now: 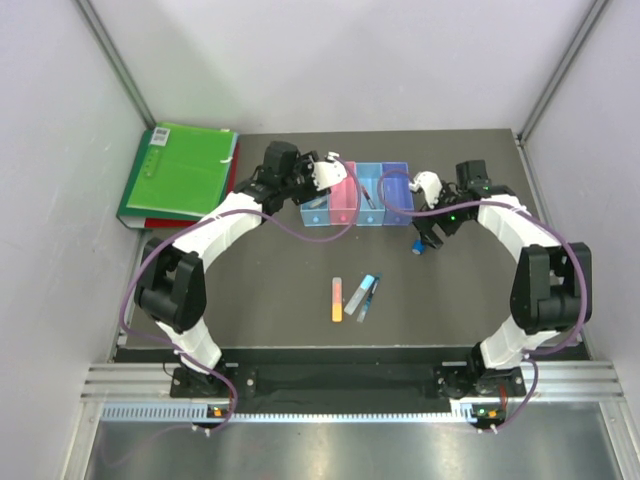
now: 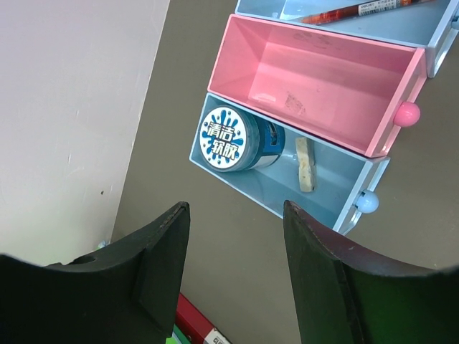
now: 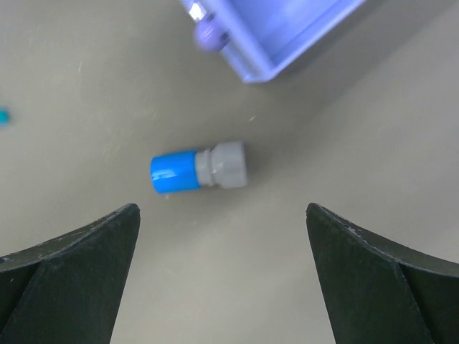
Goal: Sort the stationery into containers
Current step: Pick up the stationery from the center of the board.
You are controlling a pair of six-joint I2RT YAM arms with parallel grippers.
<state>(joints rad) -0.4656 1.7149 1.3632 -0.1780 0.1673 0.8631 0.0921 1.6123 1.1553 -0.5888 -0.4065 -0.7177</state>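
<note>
The right gripper [image 3: 222,272] hangs low over the dark table [image 3: 344,143], its jaws spread wide with nothing in them. The tiny blue-capped piece [image 3: 199,170] lies on its side just ahead of the fingertips, roughly centred between the two fingers but touching neither. In the wrist view its blue cap points left and its grey end right. A corner of the purple bin [image 3: 287,32] sits just beyond it. The left gripper [image 2: 233,251] hovers above the left end of the bin row, jaws parted and empty. Ahead of them the round blue jar of cleaning gel lies inside the end light-blue bin [image 2: 280,197], beside a small pale piece [image 2: 306,163]. The pink bin [image 2: 315,79] adjoins it, and the thin red pen [image 2: 358,10] lies in the second light-blue bin [image 2: 443,43]. On the table between the arms, three things lie close together — the orange-pink flat stick [image 1: 337,298], the grey flat stick [image 1: 355,296] and the thin blue pen [image 1: 370,293] — well apart from both grippers.
</note>
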